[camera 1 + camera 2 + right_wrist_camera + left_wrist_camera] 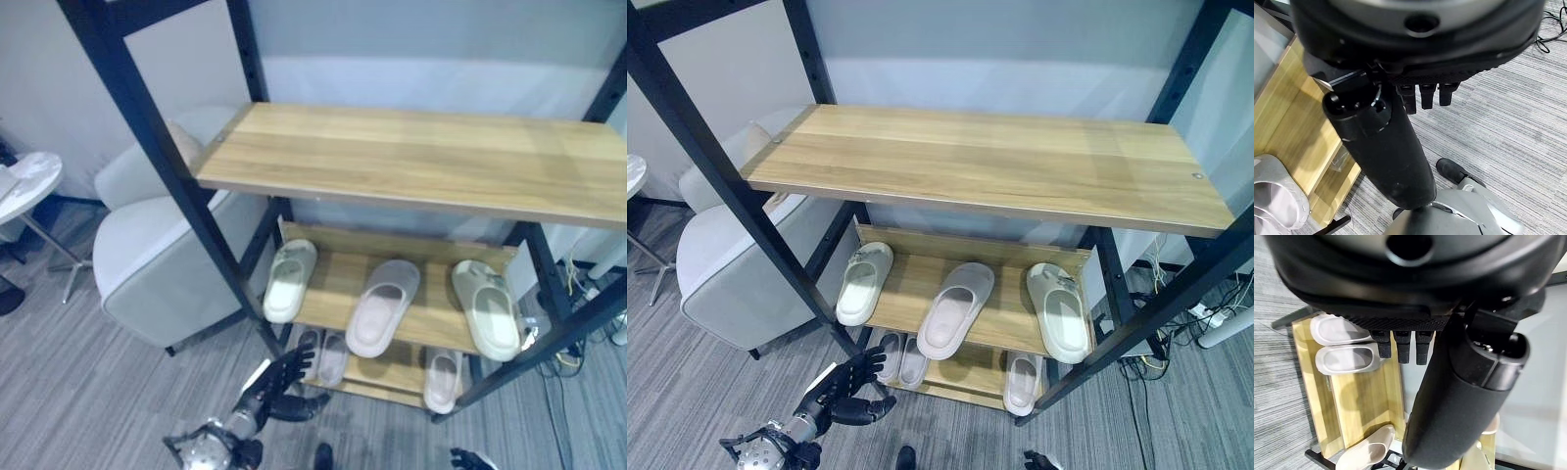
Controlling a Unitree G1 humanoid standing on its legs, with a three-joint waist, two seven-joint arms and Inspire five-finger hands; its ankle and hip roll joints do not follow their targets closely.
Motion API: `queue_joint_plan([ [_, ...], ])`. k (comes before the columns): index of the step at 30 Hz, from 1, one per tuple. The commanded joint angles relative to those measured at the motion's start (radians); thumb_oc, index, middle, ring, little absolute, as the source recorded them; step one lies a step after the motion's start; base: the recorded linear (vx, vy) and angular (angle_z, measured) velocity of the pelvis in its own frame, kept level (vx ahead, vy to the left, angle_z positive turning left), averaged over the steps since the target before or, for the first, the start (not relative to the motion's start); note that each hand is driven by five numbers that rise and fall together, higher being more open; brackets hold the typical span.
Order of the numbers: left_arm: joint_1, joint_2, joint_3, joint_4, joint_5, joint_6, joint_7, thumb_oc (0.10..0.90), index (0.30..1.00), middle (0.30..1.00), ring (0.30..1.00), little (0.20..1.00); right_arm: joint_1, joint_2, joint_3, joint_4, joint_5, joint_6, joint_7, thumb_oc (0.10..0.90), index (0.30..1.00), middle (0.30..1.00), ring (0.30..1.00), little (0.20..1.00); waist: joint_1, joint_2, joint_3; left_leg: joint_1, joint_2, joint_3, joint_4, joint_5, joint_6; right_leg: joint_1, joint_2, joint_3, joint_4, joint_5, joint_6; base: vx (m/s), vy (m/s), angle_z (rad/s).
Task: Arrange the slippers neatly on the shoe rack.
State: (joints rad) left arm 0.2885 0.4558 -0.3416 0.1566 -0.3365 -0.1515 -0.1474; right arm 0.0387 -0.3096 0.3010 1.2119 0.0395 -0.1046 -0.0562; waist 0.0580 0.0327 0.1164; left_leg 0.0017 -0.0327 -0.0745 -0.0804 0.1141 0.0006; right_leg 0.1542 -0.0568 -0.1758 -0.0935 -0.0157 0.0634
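Shoe rack (pixel 411 157): our landmark, with a bare wooden top shelf.
Middle shelf: we see three pale slippers (pixel 382 307) side by side, toes toward the back.
Bottom shelf: a slipper pair (pixel 325 356) at the left end, a single slipper (pixel 443 380) at the right end.
Left hand (pixel 277 388): fingers relaxed and apart, empty, just before the rack's lower left post.
Right hand (pixel 1422 95): fingers straight, holding nothing, over the carpet before the rack.
Armchair (pixel 157 255): left of the rack.

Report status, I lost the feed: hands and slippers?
Left hand open, empty, near bottom shelf. Right hand open, empty. Pale foam slippers already on wooden shoe rack. Nothing blocking.
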Motion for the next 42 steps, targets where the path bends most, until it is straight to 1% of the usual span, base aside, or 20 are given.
queue_joint_plan([
  [1,-0.084,0.011,0.027,-0.145,-0.072,-0.070,-0.026,0.800,0.900,0.900,0.900,0.900,-0.045,-0.023,0.031,-0.025,-0.019,-0.019,-0.006,0.800,0.900,0.900,0.900,0.900,0.001,-0.028,0.001,0.018,-0.002,-0.031,0.002,-0.062,-0.029,-0.045,0.013,0.064,0.045,-0.018,0.016,0.00,0.000,0.00],
  [5,-0.081,0.012,0.032,-0.196,-0.099,-0.073,-0.023,0.800,0.900,0.900,0.900,0.900,-0.037,-0.022,0.032,-0.030,-0.021,-0.020,-0.008,0.800,0.900,0.900,0.900,0.900,-0.004,-0.027,0.000,0.026,0.001,-0.025,0.001,-0.064,-0.029,-0.040,0.017,0.069,0.044,-0.019,0.014,0.00,0.000,0.00],
  [11,-0.118,0.006,0.055,-0.290,-0.118,-0.085,0.011,0.800,0.900,0.900,0.900,0.900,-0.019,-0.013,0.031,-0.026,-0.016,-0.016,-0.008,0.800,0.900,0.900,0.900,0.900,-0.017,-0.028,-0.005,0.038,0.007,-0.015,0.001,-0.069,-0.031,-0.029,0.020,0.081,0.033,-0.016,0.015,0.01,-0.014,-0.05],
  [16,-0.157,-0.008,0.062,-0.302,-0.106,-0.095,0.042,0.800,0.900,0.900,0.900,0.900,-0.012,-0.008,0.032,-0.022,-0.013,-0.014,-0.008,0.800,0.900,0.900,0.900,0.900,-0.025,-0.031,-0.008,0.046,0.008,-0.005,-0.001,-0.074,-0.031,-0.021,0.022,0.089,0.028,-0.015,0.015,0.03,-0.012,-0.06],
  [17,-0.184,-0.013,0.068,-0.300,-0.072,-0.104,0.067,0.800,0.900,0.900,0.900,0.900,-0.010,-0.004,0.034,-0.020,-0.013,-0.013,-0.007,0.800,0.900,0.900,0.900,0.900,-0.029,-0.033,-0.012,0.050,0.008,-0.002,-0.003,-0.076,-0.031,-0.018,0.022,0.093,0.024,-0.014,0.015,0.03,-0.009,-0.05],
  [21,-0.218,-0.018,0.073,-0.293,-0.021,-0.115,0.105,0.800,0.900,0.900,0.900,0.900,-0.005,0.000,0.034,-0.021,-0.009,-0.013,-0.008,0.800,0.900,0.900,0.900,0.900,-0.034,-0.036,-0.015,0.054,0.009,0.001,-0.005,-0.079,-0.031,-0.017,0.023,0.096,0.022,-0.013,0.016,0.03,-0.005,-0.04],
  [23,-0.270,-0.017,0.072,-0.283,0.050,-0.128,0.152,0.800,0.900,0.900,0.900,0.900,0.004,0.004,0.037,-0.026,-0.004,-0.016,-0.012,0.800,0.900,0.900,0.900,0.900,-0.042,-0.040,-0.019,0.056,0.009,0.005,-0.007,-0.083,-0.031,-0.014,0.023,0.100,0.019,-0.013,0.017,0.03,0.001,-0.06],
  [25,-0.291,-0.016,0.069,-0.275,0.077,-0.131,0.167,0.800,0.900,0.900,0.900,0.900,0.006,0.006,0.037,-0.027,-0.001,-0.017,-0.012,0.800,0.900,0.900,0.900,0.900,-0.044,-0.042,-0.020,0.058,0.009,0.008,-0.007,-0.084,-0.031,-0.013,0.023,0.100,0.018,-0.013,0.018,0.04,0.003,-0.08],
  [26,-0.363,-0.013,0.052,-0.237,0.170,-0.136,0.211,0.800,0.900,0.900,0.900,0.900,0.013,0.010,0.041,-0.029,0.005,-0.016,-0.012,0.800,0.900,0.900,0.900,0.900,-0.056,-0.045,-0.027,0.060,0.009,0.014,-0.007,-0.090,-0.032,-0.013,0.021,0.102,0.014,-0.009,0.021,0.06,0.005,-0.09],
  [29,-0.388,-0.010,0.047,-0.222,0.202,-0.138,0.223,0.800,0.900,0.900,0.900,0.900,0.013,0.011,0.041,-0.030,0.005,-0.015,-0.012,0.800,0.900,0.900,0.900,0.900,-0.058,-0.046,-0.028,0.059,0.009,0.017,-0.007,-0.091,-0.033,-0.013,0.020,0.104,0.013,-0.008,0.023,0.03,0.006,-0.03],
  [31,-0.481,-0.002,0.014,-0.151,0.317,-0.130,0.273,0.800,0.900,0.900,0.900,0.900,0.016,0.015,0.049,-0.036,0.012,-0.015,-0.010,0.800,0.900,0.900,0.900,0.900,-0.075,-0.051,-0.034,0.056,0.009,0.029,-0.007,-0.097,-0.034,-0.018,0.017,0.108,0.006,-0.002,0.029,0.05,0.012,-0.02],
  [37,-0.587,-0.011,-0.028,-0.036,0.401,-0.117,0.320,0.800,0.900,0.900,0.900,0.900,0.017,0.014,0.055,-0.034,0.016,-0.014,-0.007,0.800,0.900,0.900,0.900,0.900,-0.095,-0.053,-0.039,0.044,0.010,0.050,-0.007,-0.105,-0.034,-0.044,0.014,0.127,0.006,0.008,0.040,0.02,0.009,-0.08],
  [42,-0.640,-0.007,-0.040,0.028,0.444,-0.107,0.350,0.800,0.900,0.900,0.900,0.900,0.020,0.015,0.057,-0.039,0.023,-0.016,-0.008,0.800,0.900,0.900,0.900,0.900,-0.104,-0.053,-0.040,0.029,0.012,0.066,-0.007,-0.110,-0.034,-0.068,0.016,0.146,0.006,0.013,0.047,0.00,0.009,-0.16],
])
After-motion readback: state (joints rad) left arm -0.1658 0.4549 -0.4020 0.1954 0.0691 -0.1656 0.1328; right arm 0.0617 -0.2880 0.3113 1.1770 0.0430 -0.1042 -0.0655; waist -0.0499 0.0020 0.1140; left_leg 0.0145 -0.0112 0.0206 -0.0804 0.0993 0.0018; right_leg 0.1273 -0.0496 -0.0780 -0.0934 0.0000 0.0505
